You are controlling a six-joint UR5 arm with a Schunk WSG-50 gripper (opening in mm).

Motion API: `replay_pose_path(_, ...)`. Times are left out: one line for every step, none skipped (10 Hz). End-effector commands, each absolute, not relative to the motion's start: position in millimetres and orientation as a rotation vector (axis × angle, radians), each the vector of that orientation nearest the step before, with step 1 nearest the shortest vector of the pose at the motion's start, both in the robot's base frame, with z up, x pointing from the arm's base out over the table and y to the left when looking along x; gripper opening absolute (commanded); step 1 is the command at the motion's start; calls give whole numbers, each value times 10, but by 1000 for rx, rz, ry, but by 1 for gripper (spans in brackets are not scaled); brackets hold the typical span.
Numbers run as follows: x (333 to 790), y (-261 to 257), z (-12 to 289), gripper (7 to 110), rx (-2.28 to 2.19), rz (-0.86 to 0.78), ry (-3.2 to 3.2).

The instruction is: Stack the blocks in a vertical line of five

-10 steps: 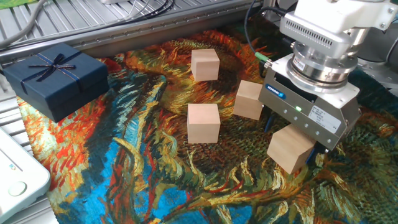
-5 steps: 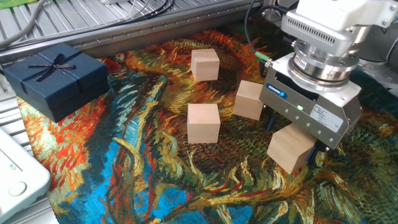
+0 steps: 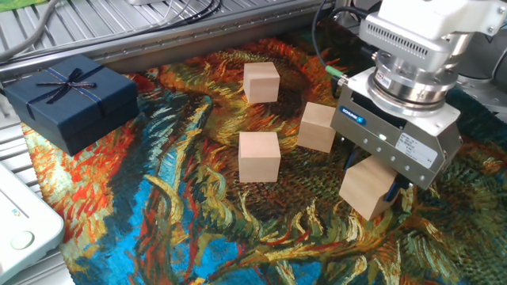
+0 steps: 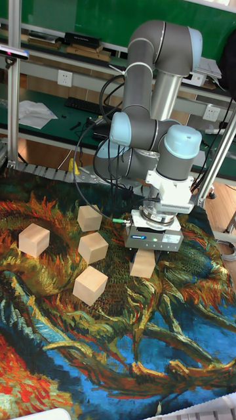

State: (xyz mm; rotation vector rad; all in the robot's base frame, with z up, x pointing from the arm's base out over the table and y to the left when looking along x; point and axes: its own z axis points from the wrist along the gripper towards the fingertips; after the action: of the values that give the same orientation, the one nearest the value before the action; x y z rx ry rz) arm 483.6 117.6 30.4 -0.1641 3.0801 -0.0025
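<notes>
Bright painted cloth [image 3: 158, 229] spread over the whole table, full of orange, yellow and blue swirls. Looks soft and a bit bumpy, so maybe not the best floor for a tall tower. Behind it in the tall fixed view, a green wall [image 4: 98, 20] and a long bench with a black keyboard [image 4: 82, 105].

Low over the cloth, on the right of the fixed view, the grey two-finger gripper [image 3: 374, 176] at the end of the big grey robot arm [image 4: 154, 85]. Shut tight on one pale beige wooden cube [image 3: 366, 190], with a dark finger on each side. Holds it level, just turned at an angle. Cannot tell whether touching the cloth or just above it. Gripped, most likely, to be carried onto another cube.

Four more pale wooden cubes loose on the cloth, none on top of another: nearest cube [image 3: 318, 127] just beside the gripper, middle cube [image 3: 260, 156], far cube [image 3: 261, 82], and a lone cube [image 4: 34, 239] seen only in the tall fixed view. No tower yet, so only the start of the job.

Dark blue gift box with a ribbon bow [image 3: 70, 99] well apart at the cloth's left edge. Not part of the stack.
</notes>
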Motion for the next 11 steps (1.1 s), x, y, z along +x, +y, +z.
replay_pose_path(4847,1192,313,66,-143,16,3078)
replay_pose_path(4849,1180,303,66,-129,14,3075)
replay_pose_path(4858,1182,303,66,-117,16,3071)
replay_pose_path(4861,1182,303,66,-112,16,3070)
replay_pose_path(4861,1186,303,66,-117,19,3069)
replay_pose_path(4869,1178,304,66,-124,13,3066)
replay_pose_path(4889,1151,310,66,-127,-4,3059)
replay_pose_path(4896,1139,324,66,-127,-11,3059)
replay_pose_path(4897,1137,328,66,-127,-15,3061)
replay_pose_path(4894,1142,328,66,-127,-13,3062)
replay_pose_path(4894,1146,328,66,-132,-11,3062)
